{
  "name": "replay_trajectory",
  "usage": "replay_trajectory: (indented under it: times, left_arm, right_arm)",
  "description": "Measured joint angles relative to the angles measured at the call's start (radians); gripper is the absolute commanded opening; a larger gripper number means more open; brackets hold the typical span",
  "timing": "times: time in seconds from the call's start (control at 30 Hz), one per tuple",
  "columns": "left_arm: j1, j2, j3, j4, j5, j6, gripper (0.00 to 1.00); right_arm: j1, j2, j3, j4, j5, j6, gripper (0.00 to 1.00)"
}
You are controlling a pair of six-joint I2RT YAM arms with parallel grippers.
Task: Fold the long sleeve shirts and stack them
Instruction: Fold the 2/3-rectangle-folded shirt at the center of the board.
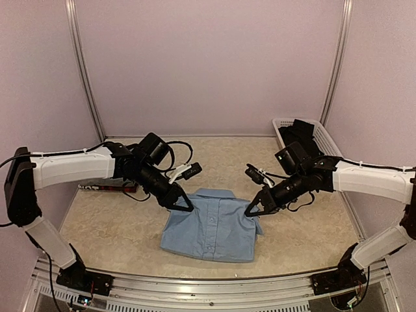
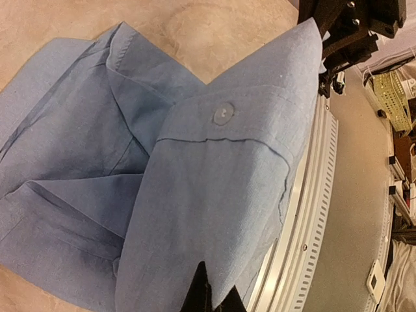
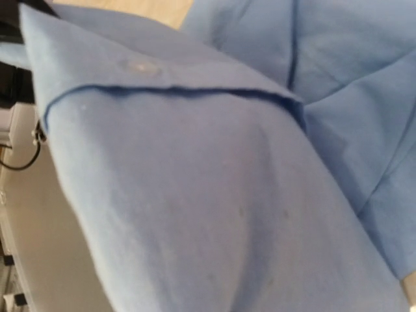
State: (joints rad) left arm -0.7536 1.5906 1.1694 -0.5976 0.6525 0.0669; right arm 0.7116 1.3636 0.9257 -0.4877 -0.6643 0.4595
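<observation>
The light blue shirt (image 1: 211, 229) hangs partly raised from both my grippers over the middle of the table, collar at the far side. My left gripper (image 1: 184, 207) is at its far left corner and my right gripper (image 1: 252, 209) at its far right corner. In the left wrist view my fingertips (image 2: 202, 276) are shut on a raised fold of the shirt (image 2: 214, 182), which stretches to the right gripper (image 2: 335, 39). In the right wrist view the cloth (image 3: 195, 195) covers my fingers. A red-and-black plaid shirt (image 1: 107, 188) lies folded at the left, partly under my left arm.
A white mesh basket (image 1: 325, 140) stands at the back right with a dark cloth (image 1: 302, 133) in it; I cannot tell whether that is the grey shirt. The metal rail (image 1: 208, 286) runs along the table's near edge.
</observation>
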Motion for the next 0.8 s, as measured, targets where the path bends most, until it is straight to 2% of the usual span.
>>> replay_trajectory:
  times: [0.23,0.53,0.6,0.7,0.8]
  left_arm:
    - [0.075,0.187,0.109,0.096,0.029,-0.089,0.0]
    - [0.142,0.361,0.131,0.238,0.024,-0.193,0.03]
    - [0.148,0.393,0.14,0.26,0.015,-0.205,0.09]
    - [0.154,0.436,0.156,0.298,-0.008,-0.225,0.13]
    - [0.158,0.451,0.158,0.337,-0.031,-0.238,0.21]
  right_arm:
    - [-0.104,0.112,0.032,0.024,-0.078,-0.047,0.0]
    - [-0.205,0.311,0.103,0.101,-0.129,-0.099,0.12]
    - [-0.225,0.36,0.134,0.103,-0.114,-0.113,0.18]
    - [-0.24,0.407,0.169,0.107,-0.076,-0.132,0.35]
    - [-0.249,0.43,0.192,0.101,-0.037,-0.149,0.41]
